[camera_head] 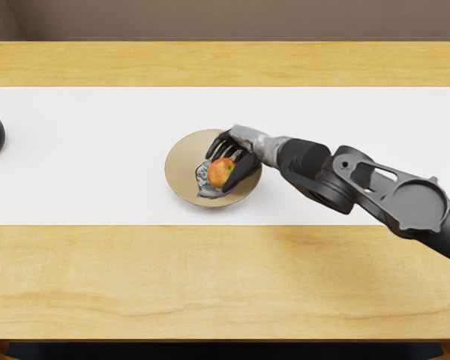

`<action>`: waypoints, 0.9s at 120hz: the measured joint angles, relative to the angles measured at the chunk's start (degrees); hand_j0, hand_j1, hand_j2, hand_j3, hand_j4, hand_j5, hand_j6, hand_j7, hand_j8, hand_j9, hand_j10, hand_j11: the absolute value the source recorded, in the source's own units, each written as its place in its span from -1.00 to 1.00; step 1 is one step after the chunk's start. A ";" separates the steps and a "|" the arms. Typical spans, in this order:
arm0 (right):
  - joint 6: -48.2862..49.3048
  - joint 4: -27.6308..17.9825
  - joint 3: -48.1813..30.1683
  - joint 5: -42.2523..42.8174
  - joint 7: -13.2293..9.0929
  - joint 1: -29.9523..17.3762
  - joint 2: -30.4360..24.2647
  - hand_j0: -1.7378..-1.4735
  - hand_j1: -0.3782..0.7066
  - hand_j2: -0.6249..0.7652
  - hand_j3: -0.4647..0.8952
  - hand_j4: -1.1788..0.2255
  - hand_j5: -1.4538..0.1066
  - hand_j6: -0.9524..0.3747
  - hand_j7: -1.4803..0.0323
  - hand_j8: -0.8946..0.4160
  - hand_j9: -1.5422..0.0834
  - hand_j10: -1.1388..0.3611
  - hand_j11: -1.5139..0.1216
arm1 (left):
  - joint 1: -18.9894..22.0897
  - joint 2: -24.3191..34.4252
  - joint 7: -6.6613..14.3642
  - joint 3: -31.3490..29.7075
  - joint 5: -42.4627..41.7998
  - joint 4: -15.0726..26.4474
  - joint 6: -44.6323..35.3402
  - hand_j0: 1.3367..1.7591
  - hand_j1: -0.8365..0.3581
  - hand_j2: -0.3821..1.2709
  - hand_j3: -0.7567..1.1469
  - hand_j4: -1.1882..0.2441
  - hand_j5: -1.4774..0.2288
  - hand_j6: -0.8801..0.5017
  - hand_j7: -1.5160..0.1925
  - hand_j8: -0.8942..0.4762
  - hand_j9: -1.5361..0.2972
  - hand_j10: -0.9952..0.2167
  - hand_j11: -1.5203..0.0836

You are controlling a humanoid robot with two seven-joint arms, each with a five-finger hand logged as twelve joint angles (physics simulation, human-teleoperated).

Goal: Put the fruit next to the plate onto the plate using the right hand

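Head view shows the right robot hand (237,156) reaching over the tan plate (181,166) on the tabletop (210,285), fingers curled around a red-yellow fruit (221,172). The fruit lies within the plate's rim; whether it rests on the plate is unclear.

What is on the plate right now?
The fruit, grasped by the right hand, is over the plate, toward its right side. The hand hides whether it touches the plate.
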State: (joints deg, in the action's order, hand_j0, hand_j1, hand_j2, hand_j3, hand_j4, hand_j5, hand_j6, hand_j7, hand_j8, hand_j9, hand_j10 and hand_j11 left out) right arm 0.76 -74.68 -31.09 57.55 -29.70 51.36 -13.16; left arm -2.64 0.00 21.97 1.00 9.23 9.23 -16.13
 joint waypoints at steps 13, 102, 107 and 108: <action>-0.05 0.26 -0.22 -0.27 -0.20 -0.03 -0.29 -0.39 -0.21 0.07 -0.32 0.06 0.11 -0.15 0.20 -0.15 0.18 -0.06 0.14 | 0.00 0.00 0.00 0.01 0.00 0.00 0.01 0.52 0.98 -0.54 -0.20 0.66 0.73 0.27 0.77 0.30 0.68 0.64 0.90; 33.56 -2.27 -12.53 -28.58 0.13 -2.49 -33.01 -0.40 -0.93 -0.09 -0.32 0.66 0.84 0.42 0.94 0.35 0.88 0.50 0.83 | 3.14 0.00 0.00 -0.25 0.04 -0.01 0.05 0.52 0.98 -0.54 -0.21 0.66 0.73 0.27 0.77 0.30 0.68 0.64 0.90; 33.79 -2.08 -12.55 -28.75 0.14 -2.67 -33.65 -0.40 -0.93 -0.10 -0.32 0.66 0.85 0.42 0.94 0.35 0.88 0.50 0.84 | 3.41 0.00 0.00 -0.29 0.04 -0.01 0.05 0.52 0.98 -0.54 -0.21 0.66 0.73 0.27 0.77 0.30 0.68 0.64 0.90; 33.82 -2.05 -12.55 -28.78 0.15 -2.70 -33.78 -0.40 -0.93 -0.10 -0.32 0.66 0.85 0.42 0.94 0.35 0.88 0.51 0.84 | 3.42 0.00 0.00 -0.29 0.04 -0.01 0.05 0.52 0.98 -0.54 -0.21 0.66 0.73 0.27 0.77 0.30 0.68 0.64 0.90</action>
State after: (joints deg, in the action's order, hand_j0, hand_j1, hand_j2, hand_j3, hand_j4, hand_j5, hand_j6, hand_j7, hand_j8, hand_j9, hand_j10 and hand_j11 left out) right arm 34.59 -76.73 -43.64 28.77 -29.55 48.66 -46.93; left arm 0.78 0.00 21.97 0.71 9.26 9.22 -16.08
